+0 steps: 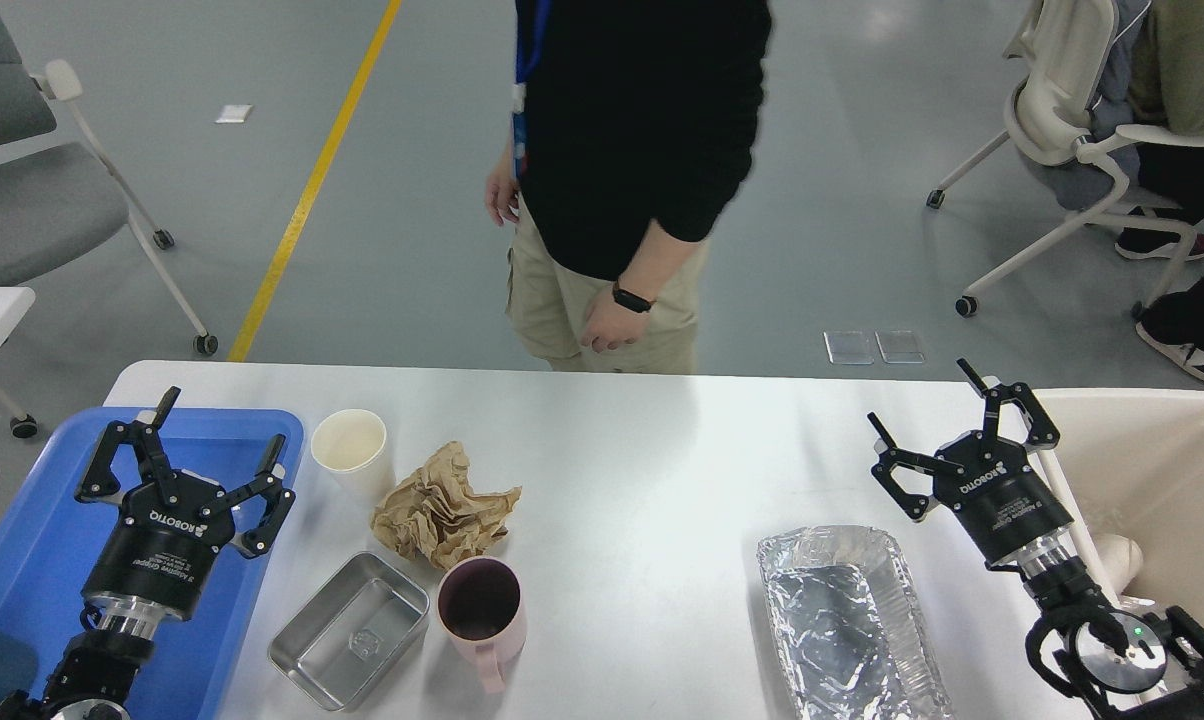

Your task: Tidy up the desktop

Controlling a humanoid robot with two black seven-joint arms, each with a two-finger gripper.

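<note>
Overhead, both grippers are hovering with jaws spread wide, holding nothing.

From the head view, the desktop (642, 480) is spanning the frame; the left gripper (220, 430) is hanging over a blue tray (22, 540), the right gripper (927, 405) beside a cream bin (1162, 470), while a paper cup (350, 445), crumpled brown paper (442, 505), metal tin (350, 628), pink mug (482, 610) and foil tray (847, 620) are sitting between.

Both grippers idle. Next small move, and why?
Probably swing the left gripper right, toward the paper cup. Both grippers are open and empty; the right gripper is far off, and the cup stands upright beside the blue tray, its nearest item.
</note>
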